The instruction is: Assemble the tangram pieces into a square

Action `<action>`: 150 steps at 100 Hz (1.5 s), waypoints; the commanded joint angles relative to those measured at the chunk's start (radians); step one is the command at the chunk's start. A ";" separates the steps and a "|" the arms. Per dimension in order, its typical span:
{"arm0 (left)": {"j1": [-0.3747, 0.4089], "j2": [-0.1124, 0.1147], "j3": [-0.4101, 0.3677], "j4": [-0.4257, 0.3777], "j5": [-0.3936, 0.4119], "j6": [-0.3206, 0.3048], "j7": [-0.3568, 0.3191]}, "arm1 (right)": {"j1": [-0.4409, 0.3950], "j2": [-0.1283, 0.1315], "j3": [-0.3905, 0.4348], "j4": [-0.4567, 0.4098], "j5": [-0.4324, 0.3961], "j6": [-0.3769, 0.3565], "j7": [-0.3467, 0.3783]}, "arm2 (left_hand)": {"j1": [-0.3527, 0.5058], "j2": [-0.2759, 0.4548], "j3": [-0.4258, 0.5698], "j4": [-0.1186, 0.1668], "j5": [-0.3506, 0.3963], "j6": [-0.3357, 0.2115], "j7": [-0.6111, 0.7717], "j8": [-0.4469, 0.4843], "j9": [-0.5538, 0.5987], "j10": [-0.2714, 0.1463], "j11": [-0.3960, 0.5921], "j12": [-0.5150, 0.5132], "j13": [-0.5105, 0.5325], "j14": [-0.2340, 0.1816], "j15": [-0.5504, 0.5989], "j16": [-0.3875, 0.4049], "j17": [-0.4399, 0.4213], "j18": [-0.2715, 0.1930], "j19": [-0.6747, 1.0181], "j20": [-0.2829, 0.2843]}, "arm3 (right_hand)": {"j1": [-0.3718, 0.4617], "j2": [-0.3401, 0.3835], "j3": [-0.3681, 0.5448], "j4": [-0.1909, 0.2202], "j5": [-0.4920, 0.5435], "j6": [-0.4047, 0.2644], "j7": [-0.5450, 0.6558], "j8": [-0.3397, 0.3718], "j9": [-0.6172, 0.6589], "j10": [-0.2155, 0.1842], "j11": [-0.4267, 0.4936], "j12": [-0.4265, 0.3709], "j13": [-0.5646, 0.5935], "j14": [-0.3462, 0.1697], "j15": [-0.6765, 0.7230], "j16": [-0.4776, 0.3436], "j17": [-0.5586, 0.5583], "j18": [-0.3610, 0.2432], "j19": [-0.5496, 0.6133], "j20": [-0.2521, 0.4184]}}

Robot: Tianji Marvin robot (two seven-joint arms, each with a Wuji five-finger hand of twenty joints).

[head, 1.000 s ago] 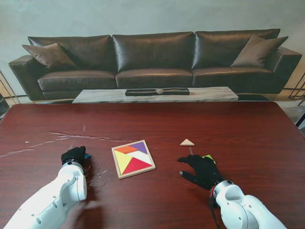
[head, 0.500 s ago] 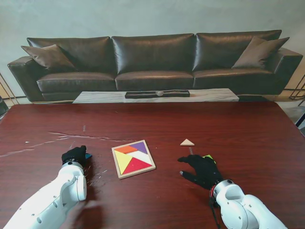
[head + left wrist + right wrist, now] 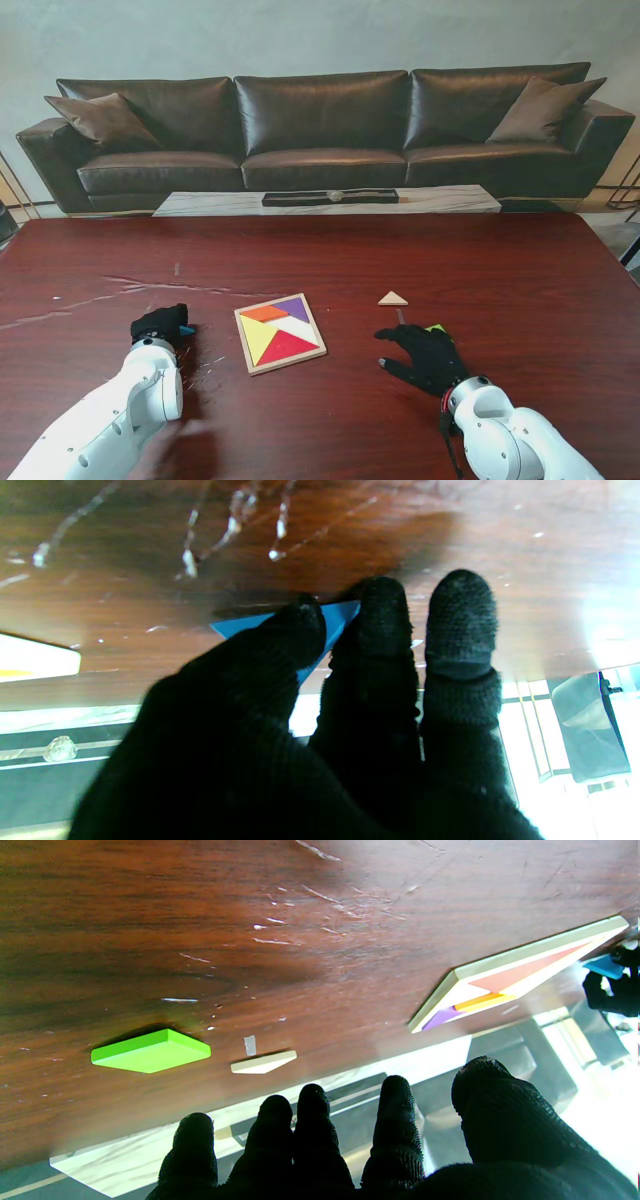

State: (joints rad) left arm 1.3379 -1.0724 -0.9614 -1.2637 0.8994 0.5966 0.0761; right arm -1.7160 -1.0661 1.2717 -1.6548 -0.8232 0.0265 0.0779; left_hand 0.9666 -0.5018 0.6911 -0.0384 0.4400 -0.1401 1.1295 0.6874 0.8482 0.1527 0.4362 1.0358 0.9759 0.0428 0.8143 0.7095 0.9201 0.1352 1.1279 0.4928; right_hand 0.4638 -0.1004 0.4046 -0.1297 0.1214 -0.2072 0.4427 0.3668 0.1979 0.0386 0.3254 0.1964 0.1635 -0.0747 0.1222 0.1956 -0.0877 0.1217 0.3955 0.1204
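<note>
Three pieces lie loose outside the tray: a blue piece, a green piece and a pale triangle. The tray sits near the middle of the table, partly filled with yellow, red, orange and purple pieces.

Left hand: to the left of the tray, fingertips pressed together on the blue piece. Whether the piece is lifted cannot be determined.

Right hand: to the right of the tray, fingers apart, holding nothing. The green piece lies just beside it; the pale triangle lies farther from me.

Handling, as judged: the pieces look thin, flat, rigid and light, probably painted wood. Flat faces on a polished table give little purchase from above. Slide a piece with fingertip pressure, or pinch it across two opposite edges. Corners must align with the open gap in the tray before release.
</note>
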 commanded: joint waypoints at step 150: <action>0.090 -0.020 -0.119 -0.098 0.051 -0.075 0.003 | 0.005 0.000 -0.013 0.019 0.008 -0.006 -0.008 | -0.004 0.042 -0.130 -0.116 0.197 0.023 0.028 -0.038 0.217 -0.002 0.174 -0.178 0.106 0.038 -0.002 -0.020 0.056 0.107 0.155 -0.024 | 0.029 0.028 -0.020 0.019 -0.034 -0.033 -0.036 0.012 -0.021 -0.008 -0.060 -0.026 -0.024 -0.021 -0.007 0.005 -0.002 0.004 -0.045 0.020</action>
State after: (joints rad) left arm 1.4269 -1.0915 -1.0742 -1.3420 0.9498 0.5212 0.0818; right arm -1.7049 -1.0660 1.2630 -1.6349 -0.8154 0.0247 0.0690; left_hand 0.9815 -0.4801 0.6077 -0.0972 0.5618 -0.1415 1.0472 0.6132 1.0033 0.1445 0.5651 0.8604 1.0896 0.1040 0.8355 0.6848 0.9592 0.2278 1.2509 0.4562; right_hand 0.4643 -0.0907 0.4040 -0.1297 0.1214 -0.2072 0.4213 0.3668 0.1979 0.0384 0.2873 0.1796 0.1635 -0.0747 0.1222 0.1956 -0.0877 0.1217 0.3774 0.1204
